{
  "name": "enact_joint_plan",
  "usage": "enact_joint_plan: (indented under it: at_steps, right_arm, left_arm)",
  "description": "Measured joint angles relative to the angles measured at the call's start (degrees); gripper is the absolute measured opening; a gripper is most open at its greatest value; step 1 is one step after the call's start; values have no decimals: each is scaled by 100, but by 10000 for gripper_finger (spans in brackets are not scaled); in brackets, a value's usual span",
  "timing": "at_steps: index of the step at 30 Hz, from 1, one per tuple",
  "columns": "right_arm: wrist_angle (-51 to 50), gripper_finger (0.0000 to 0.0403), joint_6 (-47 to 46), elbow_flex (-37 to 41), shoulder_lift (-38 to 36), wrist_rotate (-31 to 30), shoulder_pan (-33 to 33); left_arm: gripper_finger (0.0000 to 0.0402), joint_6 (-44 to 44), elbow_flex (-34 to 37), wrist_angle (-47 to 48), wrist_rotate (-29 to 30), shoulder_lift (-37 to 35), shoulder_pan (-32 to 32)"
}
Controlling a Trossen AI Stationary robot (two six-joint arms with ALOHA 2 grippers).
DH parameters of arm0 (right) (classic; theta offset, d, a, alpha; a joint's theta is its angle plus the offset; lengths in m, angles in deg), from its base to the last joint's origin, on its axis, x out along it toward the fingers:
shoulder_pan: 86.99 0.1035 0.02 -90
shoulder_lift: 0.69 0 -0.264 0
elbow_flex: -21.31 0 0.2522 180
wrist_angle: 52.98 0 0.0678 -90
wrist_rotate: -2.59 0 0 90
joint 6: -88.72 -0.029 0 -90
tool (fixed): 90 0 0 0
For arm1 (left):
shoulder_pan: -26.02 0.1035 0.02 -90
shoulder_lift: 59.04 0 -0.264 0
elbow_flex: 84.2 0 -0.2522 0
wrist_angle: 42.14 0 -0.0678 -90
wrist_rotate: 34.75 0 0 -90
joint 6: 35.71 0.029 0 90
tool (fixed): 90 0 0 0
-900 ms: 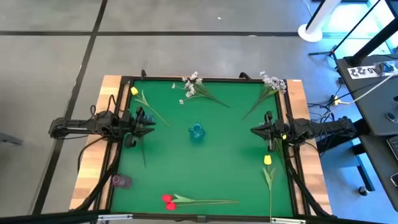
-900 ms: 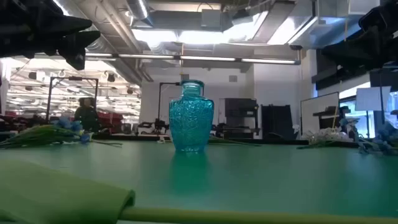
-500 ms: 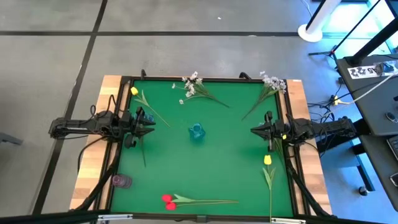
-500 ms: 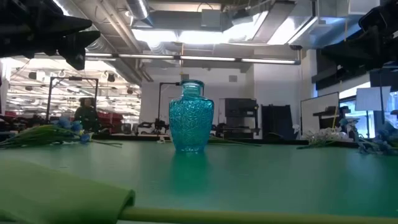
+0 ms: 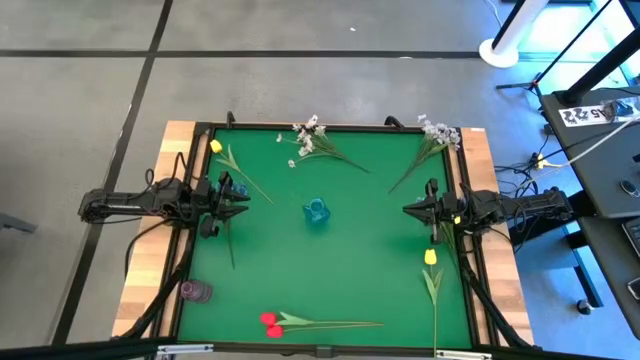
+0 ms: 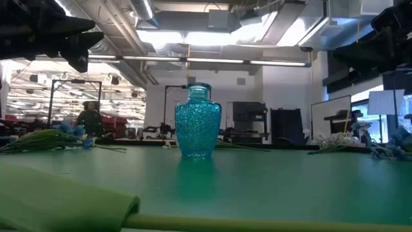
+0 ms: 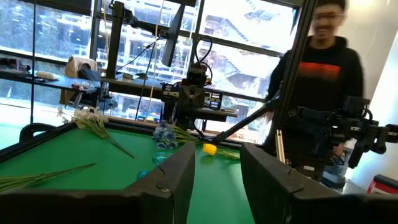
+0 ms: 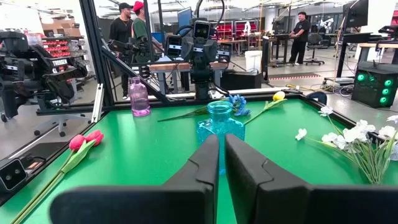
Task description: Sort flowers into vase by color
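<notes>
Vase: a small turquoise patterned-glass vase [image 5: 316, 211] is standing empty near the middle of the green felt table [image 5: 370, 260]; no stems are seen in it.
Second vase: a small pink glass vase [image 5: 194, 291] is sitting at the table's left edge, also empty.
Flowers: two red tulip heads on long green stems [image 5: 271, 322] are lying along the near edge; one yellow tulip [image 5: 430, 257] is lying just beside the right arm, another yellow tulip [image 5: 217, 147] at the far left corner; sprays of tiny white blossoms [image 5: 308, 136] and a second pale spray [image 5: 439, 131] are lying along the far edge; a bunch of blue blossoms [image 8: 236, 102] is lying by the left gripper.
Left gripper [image 5: 240, 196]: being held above the left edge, fingers apart, nothing between them.
Right gripper [image 5: 412, 209]: being held above the right edge, fingers nearly together, nothing grasped.
Progress: nothing is judged sorted yet; every flower is left to be picked and placed.
</notes>
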Motion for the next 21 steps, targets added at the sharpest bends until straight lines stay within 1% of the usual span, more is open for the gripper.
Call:
enact_joint_plan:
  at_steps: [18,20,21]
  right_arm:
    - [83,28,2,4,4,-38,0]
    - [203,28,-154,20,16,-58,1]
    - [257,28,-460,22,17,30,-1]
  left_arm:
    - [125,0,0,-1,1,-1,1]
    - [125,0,0,-1,-1,-1,1]
    - [125,0,0,0,0,-1,0]
